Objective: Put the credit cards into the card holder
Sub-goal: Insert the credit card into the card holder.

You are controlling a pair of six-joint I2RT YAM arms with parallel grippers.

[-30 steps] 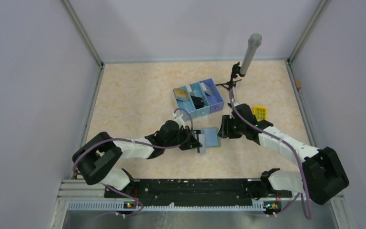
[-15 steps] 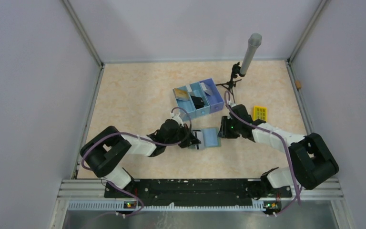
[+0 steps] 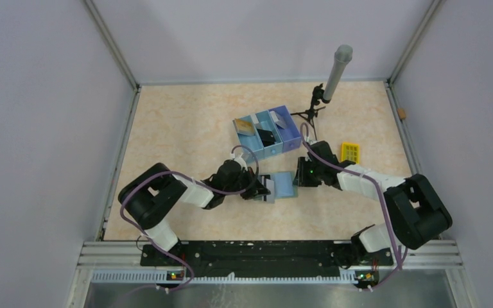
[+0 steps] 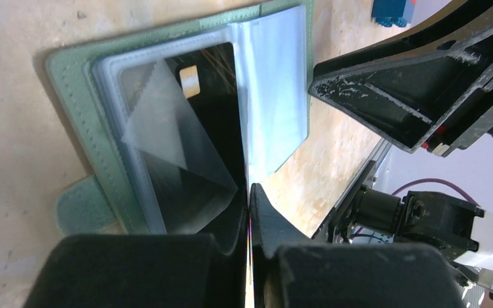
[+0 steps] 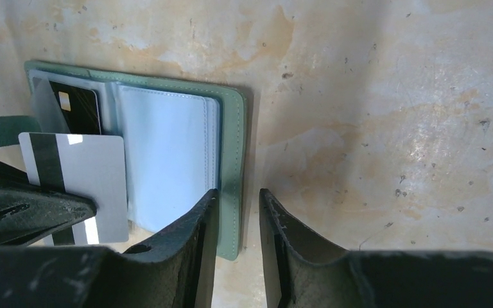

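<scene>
Left jaws pinch the card (image 5: 80, 173) tight. Right jaws, a little apart, straddle the edge of the holder (image 5: 167, 147). Hold it flat, then slide the card in slowly.

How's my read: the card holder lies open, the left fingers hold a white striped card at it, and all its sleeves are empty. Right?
Not all empty: one sleeve already holds a black card, seen behind clear plastic in the right wrist view. The rest stands: the card holder lies open and the left fingers hold the white striped card at it.
</scene>
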